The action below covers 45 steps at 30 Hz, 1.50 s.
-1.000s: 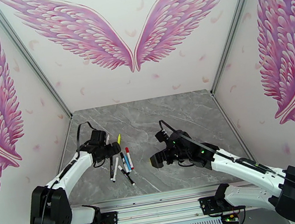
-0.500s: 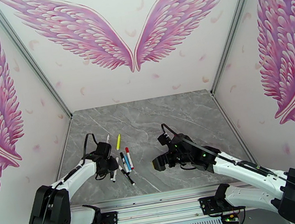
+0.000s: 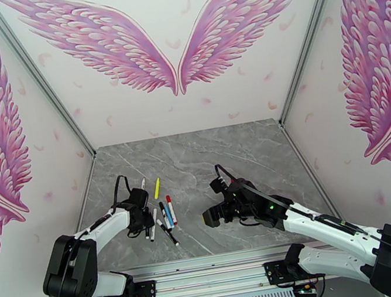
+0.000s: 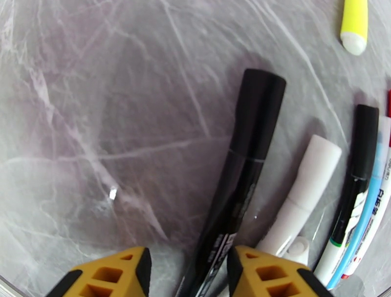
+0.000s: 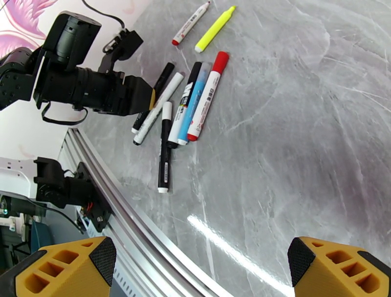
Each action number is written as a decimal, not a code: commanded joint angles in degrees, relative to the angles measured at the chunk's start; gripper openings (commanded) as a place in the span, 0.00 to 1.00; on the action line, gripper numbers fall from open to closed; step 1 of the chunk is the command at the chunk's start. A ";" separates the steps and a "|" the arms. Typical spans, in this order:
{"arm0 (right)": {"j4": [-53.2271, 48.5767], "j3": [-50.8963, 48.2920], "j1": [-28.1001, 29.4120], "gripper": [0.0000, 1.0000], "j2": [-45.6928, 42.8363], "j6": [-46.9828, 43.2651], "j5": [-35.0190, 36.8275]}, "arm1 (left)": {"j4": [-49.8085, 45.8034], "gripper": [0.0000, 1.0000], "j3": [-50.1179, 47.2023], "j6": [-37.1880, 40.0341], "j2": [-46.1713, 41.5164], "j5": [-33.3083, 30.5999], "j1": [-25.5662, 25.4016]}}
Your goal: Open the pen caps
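Several pens [image 3: 162, 216] lie side by side on the grey marble table [image 3: 197, 158], left of centre, all with caps on. In the left wrist view my left gripper [image 4: 188, 273] is low over the table and straddles a black marker [image 4: 239, 180] with a black cap [image 4: 259, 107]. The right finger [image 4: 264, 273] is against the barrel and the left finger [image 4: 115, 273] stands a little off it. Beside the marker lie a white-capped pen [image 4: 313, 171] and a black-capped pen [image 4: 361, 141]. My right gripper [image 3: 209, 215] hovers wide open right of the pens, holding nothing.
A yellow highlighter [image 3: 157, 188] and a white pen with red ends [image 3: 142, 184] lie just beyond the cluster. A red-capped pen [image 5: 209, 93] is at the cluster's right side and a short black-and-white pen [image 5: 165, 146] at its near side. The aluminium rail [image 3: 213, 262] runs along the table's front edge.
My left gripper has dropped down onto the pen cluster and narrowed its jaws around the black marker. The right arm has barely shifted.
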 commanded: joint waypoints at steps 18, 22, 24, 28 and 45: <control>3.25 0.60 0.70 1.00 3.13 1.40 -0.74 | 1.89 0.28 1.63 1.25 4.31 -2.88 -1.18; 3.86 0.74 0.69 1.00 3.12 2.07 -1.45 | 2.71 0.22 0.66 1.02 3.62 -3.32 -1.26; 4.01 0.95 0.62 0.99 3.03 2.40 -1.75 | 2.79 0.20 0.34 0.96 2.95 -3.59 -1.42; 4.61 0.94 0.68 0.97 2.41 3.43 -2.08 | 2.14 0.16 0.19 0.89 1.01 -4.38 -2.01; 3.24 8.38 -0.61 0.90 2.24 10.88 -6.21 | 9.82 0.10 1.78 5.45 -18.40 5.02 -12.64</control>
